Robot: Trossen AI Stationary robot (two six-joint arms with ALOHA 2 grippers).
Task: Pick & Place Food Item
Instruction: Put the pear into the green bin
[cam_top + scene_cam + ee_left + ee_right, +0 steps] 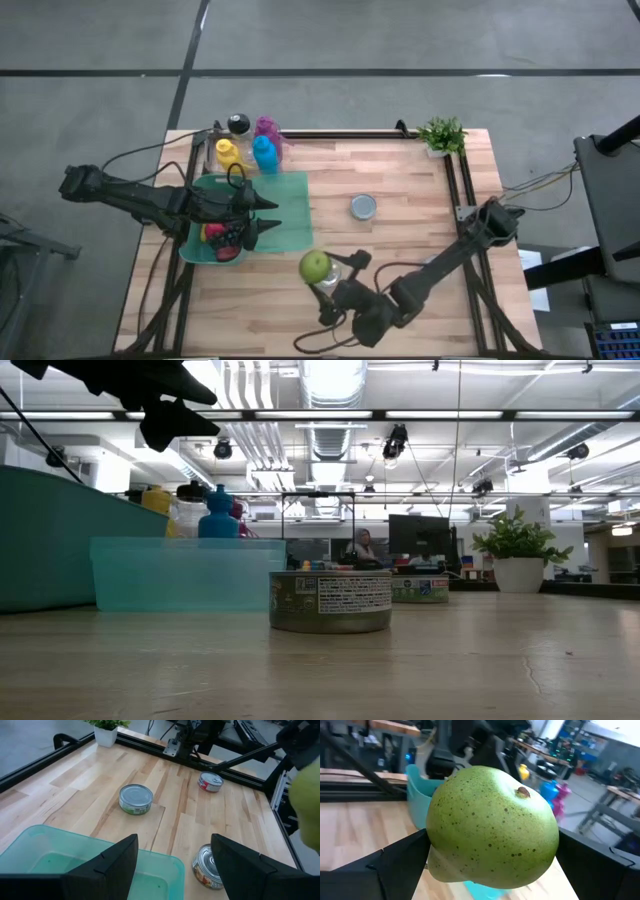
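Observation:
A green, speckled pear (492, 827) fills the right wrist view, with my right gripper (490, 875) wide open around it. From above, the pear (315, 265) hangs a little to the front of the table's middle, right of a teal bin (196, 250) that holds red and dark fruit. My left gripper (262, 215) hovers open over a second teal bin with nothing between its fingers (107, 865). The pear's edge (307, 795) shows in the left wrist view. My right gripper holds the pear between its two fingers, one on each of its lower flanks (432, 857). The fingers come about level from the table's near right side. The pear is lifted clear of the table, its brown end spot (522, 791) turned upward.
A second teal bin stands beside the first. A tin can (363, 207) stands mid-table, and two more cans (210, 782) (207, 866) show in the left wrist view. Coloured bottles (250, 150) stand at the far left and a potted plant (442, 135) at the far right.

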